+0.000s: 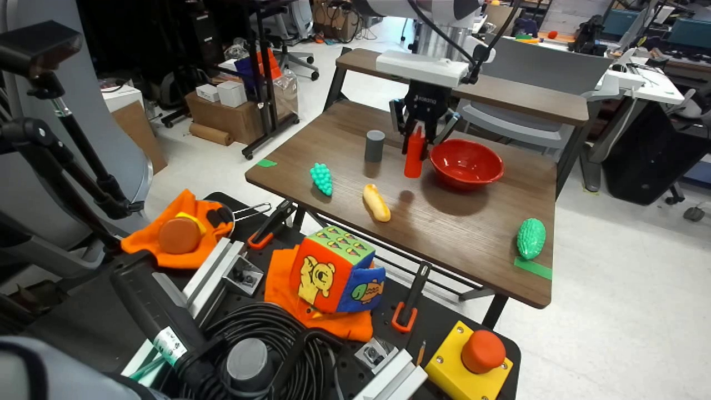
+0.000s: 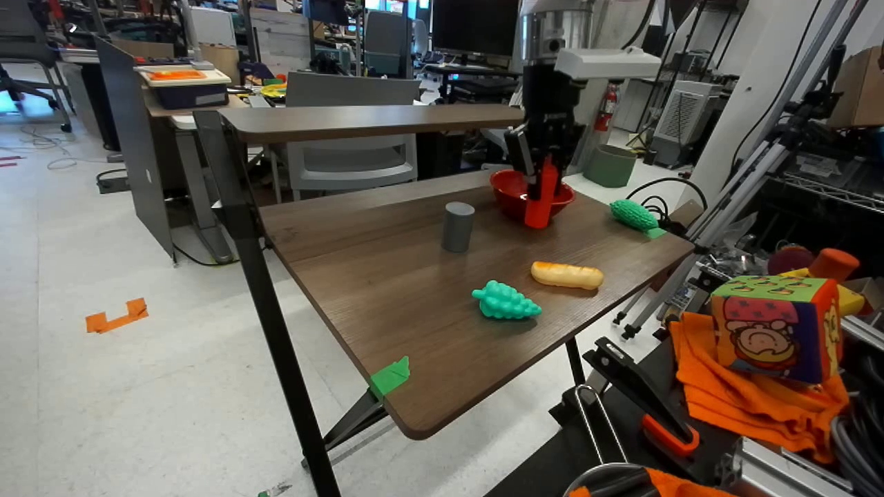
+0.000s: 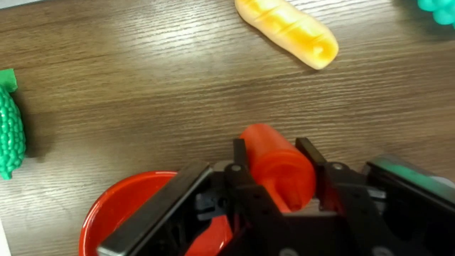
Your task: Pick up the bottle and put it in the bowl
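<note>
Bottle point(image 1: 414, 159) aloft, bowl point(image 1: 471, 162) beside, cylinder point(image 1: 374, 147) (grey) near

- Black metal pincer point(image 3: 272, 151) at the near side, gripping a slim red-orange plastic-looking bottle point(image 3: 280, 170).
- Glossy round red bowl point(image 3: 121, 202), left of the bottle, partly hidden.
- Oblong yellow-orange toy bread roll point(image 3: 289, 32), far, on the brown wood-grain tabletop point(image 3: 160, 96).
- Knobbly, glossy green corn cob point(image 3: 10, 135) at the left, green tape point(image 3: 7, 79) by its far end.
- Bumpy teal cluster point(image 3: 440, 10), partly shown, far right.
</note>
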